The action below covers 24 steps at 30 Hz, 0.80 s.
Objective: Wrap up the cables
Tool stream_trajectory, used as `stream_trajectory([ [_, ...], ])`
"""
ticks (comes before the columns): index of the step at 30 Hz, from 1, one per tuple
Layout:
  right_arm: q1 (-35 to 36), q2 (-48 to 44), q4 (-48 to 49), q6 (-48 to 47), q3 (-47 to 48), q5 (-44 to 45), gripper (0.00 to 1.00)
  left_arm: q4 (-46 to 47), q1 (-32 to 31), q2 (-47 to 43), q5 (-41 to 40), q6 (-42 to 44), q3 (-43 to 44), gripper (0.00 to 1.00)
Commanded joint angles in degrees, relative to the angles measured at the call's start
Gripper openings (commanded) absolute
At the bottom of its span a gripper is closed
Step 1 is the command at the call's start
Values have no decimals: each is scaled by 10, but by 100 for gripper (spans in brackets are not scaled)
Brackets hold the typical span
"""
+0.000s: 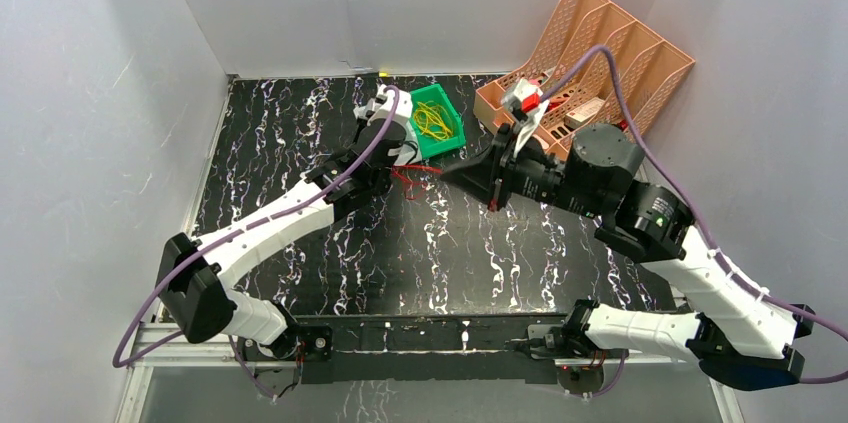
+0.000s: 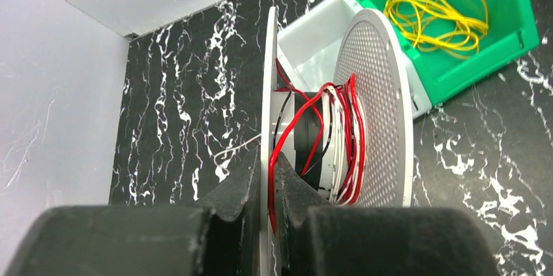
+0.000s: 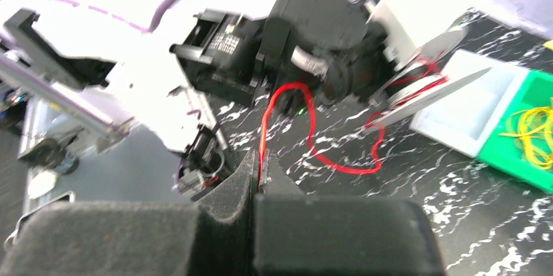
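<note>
Top view: red cables [image 1: 415, 176] are mid-counter toward the far edge, just beside the green bin [image 1: 437, 125], strung between the left fingers [image 1: 392, 151] and right fingers [image 1: 452, 171].
Left wrist view: left fingers [image 2: 266, 183] are clamped tight on one flange of the white spool [image 2: 375, 113]. The red turns round the hub look sloppy.
Right wrist view: right fingers [image 3: 259, 166] are pinched closed on the cable, with a slack loop drooping above the counter [image 3: 456, 184].
Tip, I reckon: take up the slack first, feed between the flanges, keep light tension.

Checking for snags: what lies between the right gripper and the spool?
Only slack red wire, looping over the table from right gripper to spool, seen from right wrist.
</note>
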Motion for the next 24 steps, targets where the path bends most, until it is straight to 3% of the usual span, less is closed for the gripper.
stream_trajectory([
  [1,4,20,-25,-26,82,108,0,-2,3,-33,18,-5,-13,0],
  [12,3,25,27,-99,123,320,0,-90,3,-116,92,-25,-91,0],
  [24,4,95,85,-178,185,431,0,-183,2,-208,219,-8,-122,0],
])
